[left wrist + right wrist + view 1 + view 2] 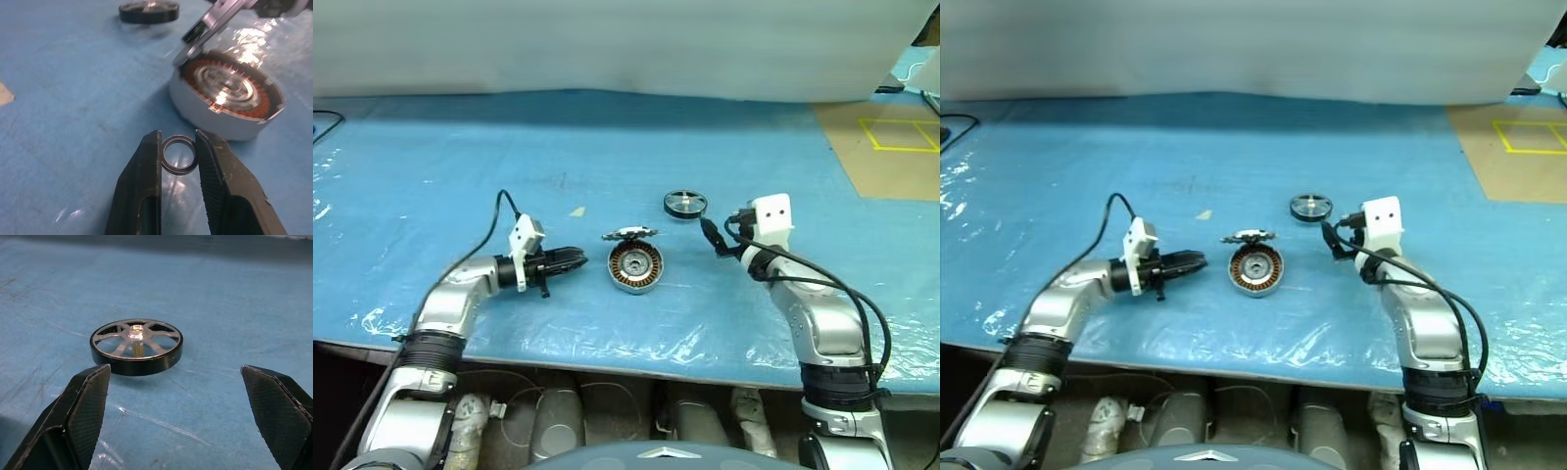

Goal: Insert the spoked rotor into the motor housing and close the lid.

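Observation:
The motor housing [635,266] lies flat on the blue sheet with its copper windings showing [225,93]. The ribbed grey lid [629,233] leans tilted on the housing's far edge [205,24]. Farther back and to the right, the spoked rotor [685,204] lies flat with its black rim and silver spokes up [136,345]. My left gripper [578,259] is just left of the housing, shut on a small metal ring [180,172] pinched between its fingertips [178,147]. On the housing's right, my right gripper [710,231] stands wide open just short of the rotor [181,406], holding nothing.
The table is covered with a crinkled blue plastic sheet [460,166]. A small pale scrap [578,211] lies behind the left gripper. A brown board with yellow tape [891,137] sits at the far right. The table's front edge runs close below both arms.

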Tool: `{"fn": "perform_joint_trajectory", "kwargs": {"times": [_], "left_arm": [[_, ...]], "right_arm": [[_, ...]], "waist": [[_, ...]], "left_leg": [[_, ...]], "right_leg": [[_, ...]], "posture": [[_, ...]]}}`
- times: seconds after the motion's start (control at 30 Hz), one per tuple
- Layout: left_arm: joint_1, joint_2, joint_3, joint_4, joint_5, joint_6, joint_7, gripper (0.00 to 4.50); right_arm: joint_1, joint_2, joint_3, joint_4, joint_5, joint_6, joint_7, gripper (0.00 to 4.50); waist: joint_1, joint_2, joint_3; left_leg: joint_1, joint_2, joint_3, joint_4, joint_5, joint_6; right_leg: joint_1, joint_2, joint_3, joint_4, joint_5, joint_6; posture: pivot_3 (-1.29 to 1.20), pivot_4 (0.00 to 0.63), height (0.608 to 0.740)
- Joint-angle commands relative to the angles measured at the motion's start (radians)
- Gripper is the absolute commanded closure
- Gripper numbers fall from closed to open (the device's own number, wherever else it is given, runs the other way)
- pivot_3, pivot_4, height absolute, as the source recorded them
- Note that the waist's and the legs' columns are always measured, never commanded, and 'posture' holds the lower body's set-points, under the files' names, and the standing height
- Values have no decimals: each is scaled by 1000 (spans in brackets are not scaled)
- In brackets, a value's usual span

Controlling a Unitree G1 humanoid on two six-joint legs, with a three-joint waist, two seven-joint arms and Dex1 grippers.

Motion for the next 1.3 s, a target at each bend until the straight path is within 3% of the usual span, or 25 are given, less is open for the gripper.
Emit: {"fn": "perform_joint_trajectory", "kwargs": {"times": [0.03,0.17,0.5,0.73,0.9,1.3], "left_arm": [[10,5,1,-153,-80,89,-19,3812],[17,30,-87,-249,-71,138,-65,3812],[-113,-116,-193,-64,67,-7,2,3812],[-153,-139,-214,23,107,-58,-14,3812],[-183,-139,-210,59,113,-63,-32,3812],[-223,-167,-223,129,181,-128,9,3812]], "right_arm": [[-7,-22,-25,-67,48,2,37,0],[6,-40,-23,-119,95,44,74,0],[91,-131,-11,-279,180,96,176,0],[275,-325,-112,-443,395,196,389,0],[387,-452,-110,-542,465,191,506,0],[338,-458,16,-492,398,128,463,0]], "waist": [[-1,0,0],[-5,0,0],[1,0,0],[2,0,0],[6,0,0],[8,0,0]], "left_leg": [[0,0,0,0,0,0],[1,0,0,0,0,0],[0,0,0,2,1,-1],[0,0,-1,1,0,0],[2,0,-2,3,0,1],[0,-1,-3,4,0,1]], "right_leg": [[0,0,0,0,0,0],[0,1,0,0,0,0],[1,2,0,0,-3,6],[1,2,0,-1,-4,7],[4,2,0,-1,-4,8],[4,1,-1,-2,-3,10]], "posture": [[0,150,740],[0,150,740],[0,150,740],[0,150,740],[0,150,740],[0,150,740]]}}
